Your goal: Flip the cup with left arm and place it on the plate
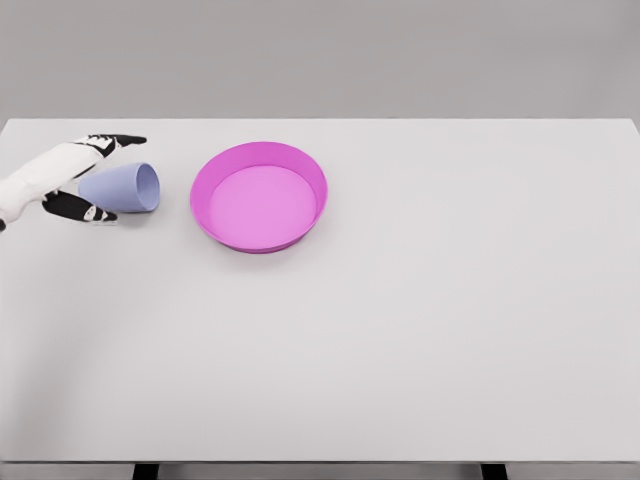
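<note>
My left hand (85, 178) at the tabletop's (400, 350) far-left corner, fingers spread around the cup (125, 187), contact unclear. Cup on its side, unlabelled, beside plate (300, 170).

A pale lavender-blue cup (125, 187), a magenta plate (259, 196), a white table (400, 330), and black-and-white fingers (118, 141).

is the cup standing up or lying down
Lying down: the cup is on its side, its open mouth facing right toward the plate.
</note>
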### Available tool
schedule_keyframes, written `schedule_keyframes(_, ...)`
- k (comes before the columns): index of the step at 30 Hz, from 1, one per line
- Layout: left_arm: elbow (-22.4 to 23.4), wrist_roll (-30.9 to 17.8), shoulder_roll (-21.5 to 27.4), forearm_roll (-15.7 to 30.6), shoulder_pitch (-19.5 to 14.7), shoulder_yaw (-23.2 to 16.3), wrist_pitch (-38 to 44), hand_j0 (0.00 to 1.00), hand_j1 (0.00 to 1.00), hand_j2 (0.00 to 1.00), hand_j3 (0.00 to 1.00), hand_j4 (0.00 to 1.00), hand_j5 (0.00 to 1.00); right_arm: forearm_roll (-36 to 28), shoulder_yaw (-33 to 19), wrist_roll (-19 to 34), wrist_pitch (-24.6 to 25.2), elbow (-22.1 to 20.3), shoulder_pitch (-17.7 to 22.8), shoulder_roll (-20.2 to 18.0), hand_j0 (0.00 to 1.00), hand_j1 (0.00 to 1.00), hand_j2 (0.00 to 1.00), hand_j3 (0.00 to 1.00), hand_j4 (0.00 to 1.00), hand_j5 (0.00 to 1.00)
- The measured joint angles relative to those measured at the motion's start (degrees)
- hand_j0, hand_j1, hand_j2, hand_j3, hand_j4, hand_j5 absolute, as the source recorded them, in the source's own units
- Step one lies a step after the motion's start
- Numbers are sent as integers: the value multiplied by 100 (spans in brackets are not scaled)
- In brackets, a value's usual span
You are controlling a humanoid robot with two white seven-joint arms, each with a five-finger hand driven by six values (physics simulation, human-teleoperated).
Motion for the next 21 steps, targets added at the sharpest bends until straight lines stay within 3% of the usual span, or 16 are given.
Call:
schedule_keyframes(11,509,7,-358,-473,-202,-8,-1,100,100,100,100,100,100,0,0,0,0,0,0,0,100,100,100,100,100,100)
schedule_keyframes(21,747,15,-399,-559,-264,22,-1,96,96,96,96,96,96,1,1,0,0,0,0,0,100,100,100,100,100,100)
